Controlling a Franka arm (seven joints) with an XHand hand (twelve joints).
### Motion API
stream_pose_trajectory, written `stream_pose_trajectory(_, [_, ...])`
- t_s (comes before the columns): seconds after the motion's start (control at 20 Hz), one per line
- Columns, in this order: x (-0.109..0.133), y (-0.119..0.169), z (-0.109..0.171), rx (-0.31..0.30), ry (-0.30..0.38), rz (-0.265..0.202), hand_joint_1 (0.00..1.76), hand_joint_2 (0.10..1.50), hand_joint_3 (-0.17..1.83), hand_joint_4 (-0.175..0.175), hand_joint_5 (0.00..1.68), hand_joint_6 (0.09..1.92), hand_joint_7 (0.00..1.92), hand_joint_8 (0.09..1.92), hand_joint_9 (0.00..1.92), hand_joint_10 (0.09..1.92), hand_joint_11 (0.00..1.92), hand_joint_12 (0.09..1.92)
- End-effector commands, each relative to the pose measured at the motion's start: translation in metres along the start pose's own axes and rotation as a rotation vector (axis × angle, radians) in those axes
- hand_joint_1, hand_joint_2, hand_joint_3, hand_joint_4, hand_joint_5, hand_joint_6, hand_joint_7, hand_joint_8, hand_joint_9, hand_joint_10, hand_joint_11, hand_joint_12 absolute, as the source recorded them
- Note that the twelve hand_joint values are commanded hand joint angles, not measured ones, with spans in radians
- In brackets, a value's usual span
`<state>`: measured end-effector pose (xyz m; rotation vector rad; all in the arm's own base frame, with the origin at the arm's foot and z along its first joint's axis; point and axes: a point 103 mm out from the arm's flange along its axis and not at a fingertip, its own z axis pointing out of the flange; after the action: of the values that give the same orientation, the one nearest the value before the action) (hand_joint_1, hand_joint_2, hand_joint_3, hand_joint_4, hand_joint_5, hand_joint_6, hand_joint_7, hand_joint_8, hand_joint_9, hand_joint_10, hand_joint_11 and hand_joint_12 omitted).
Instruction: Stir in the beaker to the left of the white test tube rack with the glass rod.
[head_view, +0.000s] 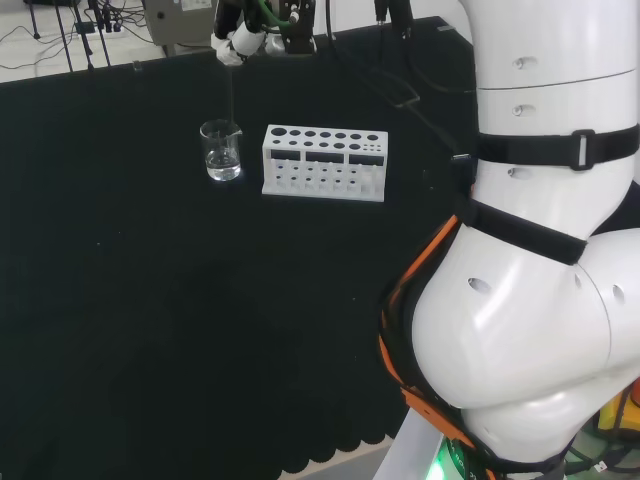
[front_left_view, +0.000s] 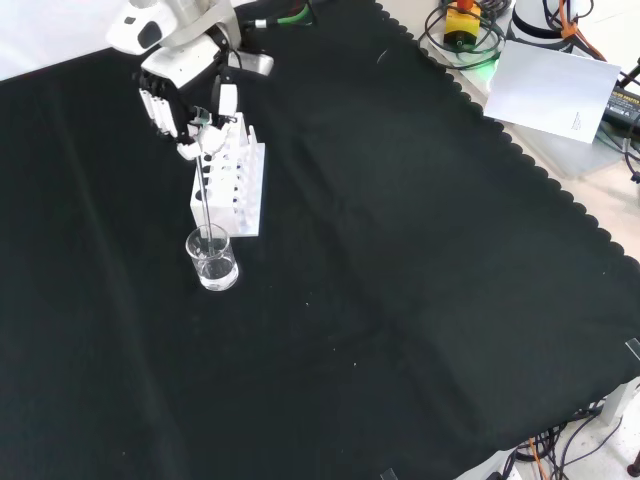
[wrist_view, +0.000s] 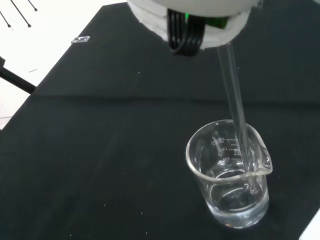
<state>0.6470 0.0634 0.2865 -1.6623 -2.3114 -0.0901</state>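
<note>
A small clear glass beaker (head_view: 221, 151) (front_left_view: 212, 258) (wrist_view: 231, 175) holding some clear liquid stands on the black cloth, just left of the white test tube rack (head_view: 323, 162) (front_left_view: 230, 181) in the head view. The hand (head_view: 236, 40) (front_left_view: 185, 110) hangs above the beaker with its fingers curled round a thin glass rod (front_left_view: 205, 185) (wrist_view: 235, 97). The rod runs down from the hand into the beaker, and its lower end sits in the liquid near the beaker's spout side.
The arm's big white links (head_view: 530, 260) stand at the right of the head view. Cables and gear lie beyond the cloth's far edge. A white sheet of paper (front_left_view: 555, 90) lies off the cloth in the front view.
</note>
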Motion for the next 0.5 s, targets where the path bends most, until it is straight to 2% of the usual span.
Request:
stream_pose_trajectory(0.05, [0.029,-0.002,0.0,-0.009,-0.016,-0.028,1.32,0.78,0.46,-0.175,1.34,0.12,1.24,0.96,1.85,0.51,1.36,1.0])
stream_pose_trajectory(0.2, [0.036,0.009,0.006,-0.005,-0.01,-0.036,1.32,0.78,0.46,-0.175,1.34,0.12,1.24,0.96,1.85,0.51,1.36,1.01])
stream_pose_trajectory(0.5, [0.021,0.029,0.009,0.0,0.025,-0.021,1.31,0.78,0.45,-0.175,1.34,0.12,1.24,0.96,1.85,0.51,1.35,1.01])
